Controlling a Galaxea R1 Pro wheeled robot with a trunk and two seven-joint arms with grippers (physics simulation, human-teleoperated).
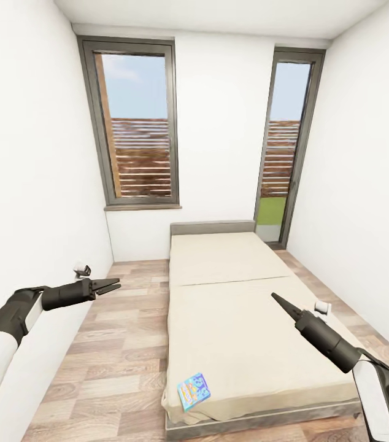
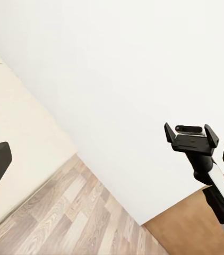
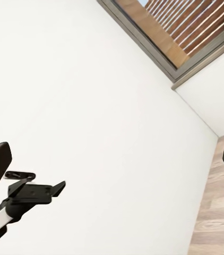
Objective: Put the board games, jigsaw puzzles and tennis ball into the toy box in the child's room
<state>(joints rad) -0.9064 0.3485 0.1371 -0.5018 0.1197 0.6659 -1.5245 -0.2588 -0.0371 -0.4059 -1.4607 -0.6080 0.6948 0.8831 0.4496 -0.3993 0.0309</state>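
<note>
Fingers of both arms apart, empty; blue board game (image 1: 195,391) on bed (image 1: 243,319) corner, well below.

Location: a bedroom in a home. Indicators are a low bed (image 1: 243,319) with beige mattresses, a wood-plank floor (image 1: 121,344), plain white walls and two tall dark-framed windows (image 1: 136,123).

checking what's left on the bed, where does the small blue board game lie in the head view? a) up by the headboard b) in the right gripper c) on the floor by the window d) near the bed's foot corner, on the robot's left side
d: the blue board game lies flat on the bed near its foot corner, on the robot's left side, far from the headboard and untouched by either gripper.
</note>
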